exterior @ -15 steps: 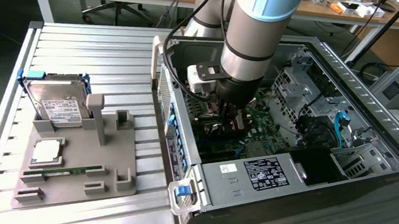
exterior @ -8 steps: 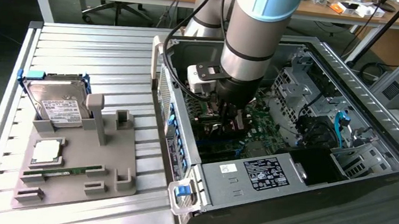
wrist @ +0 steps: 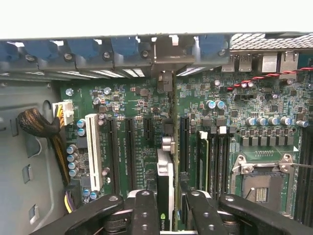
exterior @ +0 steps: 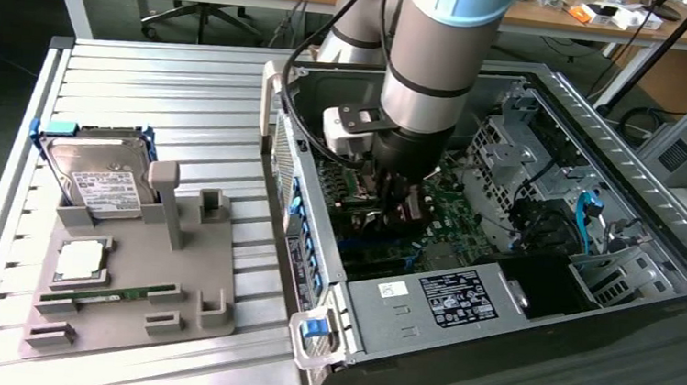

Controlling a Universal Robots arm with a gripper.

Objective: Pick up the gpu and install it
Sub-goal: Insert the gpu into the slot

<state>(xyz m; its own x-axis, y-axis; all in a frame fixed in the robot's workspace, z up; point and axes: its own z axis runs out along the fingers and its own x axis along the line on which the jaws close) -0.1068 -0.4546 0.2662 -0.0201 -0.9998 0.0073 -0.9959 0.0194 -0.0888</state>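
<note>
My gripper [exterior: 395,197] is down inside the open computer case [exterior: 312,273], over the green motherboard [exterior: 447,210]. In the wrist view the gpu [wrist: 166,171] shows edge-on as a thin dark card with a silver-grey part. It stands upright between my black fingers [wrist: 146,210], and the gripper [wrist: 171,215] is shut on it. The card runs along the motherboard [wrist: 132,98] between the black expansion slots [wrist: 129,147] and the memory slots [wrist: 215,161]. Its far end reaches the rear bracket openings [wrist: 166,54] of the case. I cannot tell whether its lower edge sits in a slot.
On the slatted table, at the exterior view's left, a grey fixture [exterior: 189,282] holds a silver hard drive [exterior: 99,178], a processor [exterior: 80,262] and a green memory stick [exterior: 115,294]. Inside the case are a power supply [exterior: 458,298], drive cages [exterior: 531,152], a white slot [wrist: 93,152], a cable bundle [wrist: 36,122] and the processor socket [wrist: 261,181].
</note>
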